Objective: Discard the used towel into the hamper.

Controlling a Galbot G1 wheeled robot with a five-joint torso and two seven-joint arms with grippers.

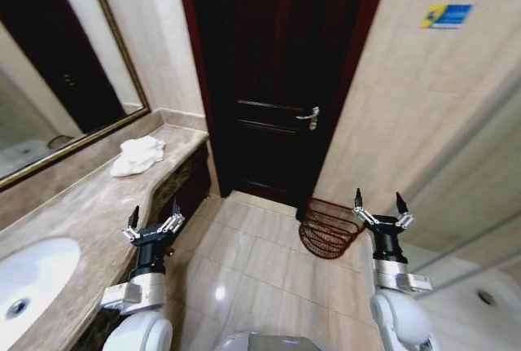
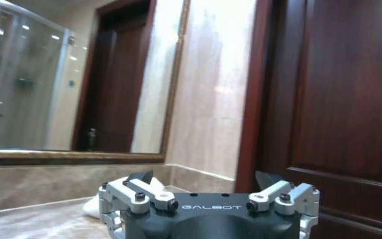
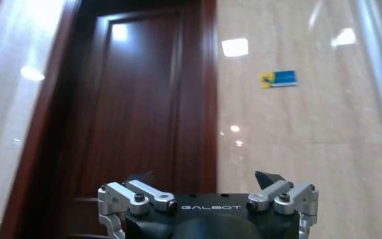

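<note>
Head view shows the counter (image 1: 81,196) at left with the towel (image 1: 137,155) on it, the hamper (image 1: 329,227) right of centre on the floor, and my left claw (image 1: 153,222) and right claw (image 1: 380,205) both released, low in frame.

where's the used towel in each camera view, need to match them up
Head view: the towel lies crumpled on the counter, below the mirror, ahead of the left gripper.
Left wrist view: a white patch of towel lies on the counter, partly hidden behind the left gripper.
Right wrist view: the towel is not in it.
Shared landmark: the dark wooden door.
</note>
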